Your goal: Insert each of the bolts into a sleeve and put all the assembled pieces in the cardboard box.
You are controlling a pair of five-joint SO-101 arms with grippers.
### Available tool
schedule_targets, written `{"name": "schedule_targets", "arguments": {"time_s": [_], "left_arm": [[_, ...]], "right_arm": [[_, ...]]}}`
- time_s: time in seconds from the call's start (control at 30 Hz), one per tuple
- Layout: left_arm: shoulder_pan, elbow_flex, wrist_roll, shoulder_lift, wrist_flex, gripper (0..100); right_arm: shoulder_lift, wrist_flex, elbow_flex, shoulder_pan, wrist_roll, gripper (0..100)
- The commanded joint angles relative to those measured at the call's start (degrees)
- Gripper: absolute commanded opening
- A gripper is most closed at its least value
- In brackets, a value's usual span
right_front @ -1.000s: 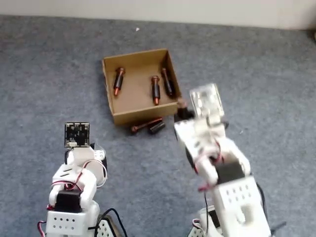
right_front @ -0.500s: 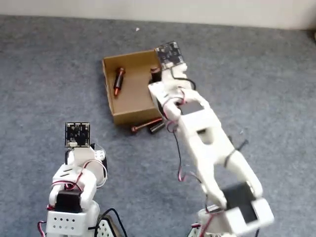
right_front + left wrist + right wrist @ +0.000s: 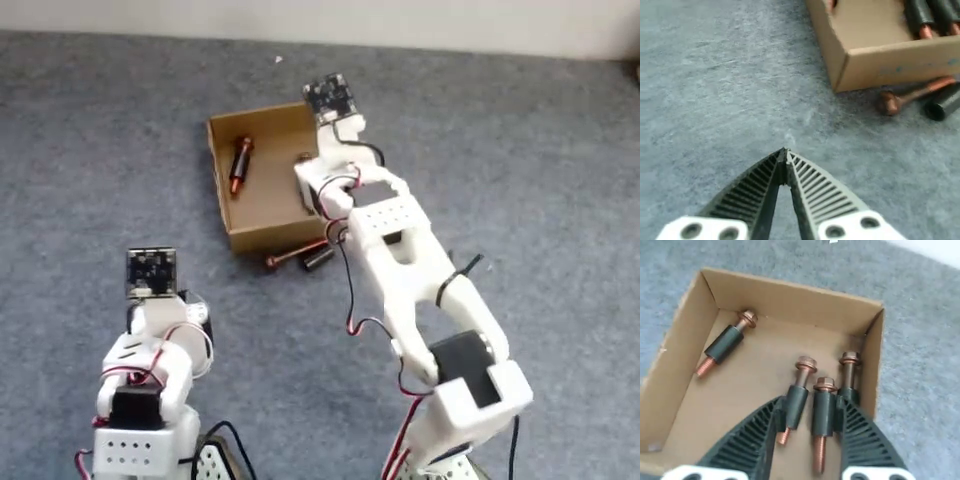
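Note:
My right gripper [image 3: 811, 401] is open, just above the pieces in the cardboard box [image 3: 790, 295]. Below its fingers lie two assembled pieces, one [image 3: 824, 410] beside the other. A third piece [image 3: 850, 375] rests along the box wall and one more [image 3: 725, 342] lies apart near the far corner. In the high view the right arm [image 3: 390, 240] stretches over the box [image 3: 214, 165]. A loose copper bolt [image 3: 295, 255] and a black sleeve [image 3: 320, 258] lie on the carpet just in front of the box. My left gripper [image 3: 785, 155] is shut and holds nothing, well short of that bolt [image 3: 915, 95] and sleeve [image 3: 942, 102].
Grey carpet covers the whole surface. The left arm [image 3: 150, 350] sits folded at the near left, with open carpet between it and the box. A pale wall edge runs along the far side.
The right arm swung from in front of the box out over it and lowered its gripper to just above the pieces. The left arm barely shifted.

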Motion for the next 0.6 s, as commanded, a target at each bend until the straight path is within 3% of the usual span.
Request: {"name": "schedule_targets", "arguments": {"time_s": [0.0, 0.17, 0.33, 0.57], "left_arm": [[-6.7, -4.6, -0.8, -0.4, 0.4, 1], [-13.3, -6.6, -0.8, -0.4, 0.4, 1], [-15.8, -6.8, -0.8, -0.4, 0.0, 1], [-16.7, -6.8, -0.8, -0.4, 0.0, 1]], "right_arm": [[-9.8, 8.6, -4.5, -0.7, -0.3, 13.8], [-17.1, 22.6, -4.5, -2.9, 0.3, 13.8], [-18.3, 35.1, -4.5, -8.6, 9.2, 13.8], [-16.7, 40.0, -3.0, -10.5, 13.5, 13.8]]}}
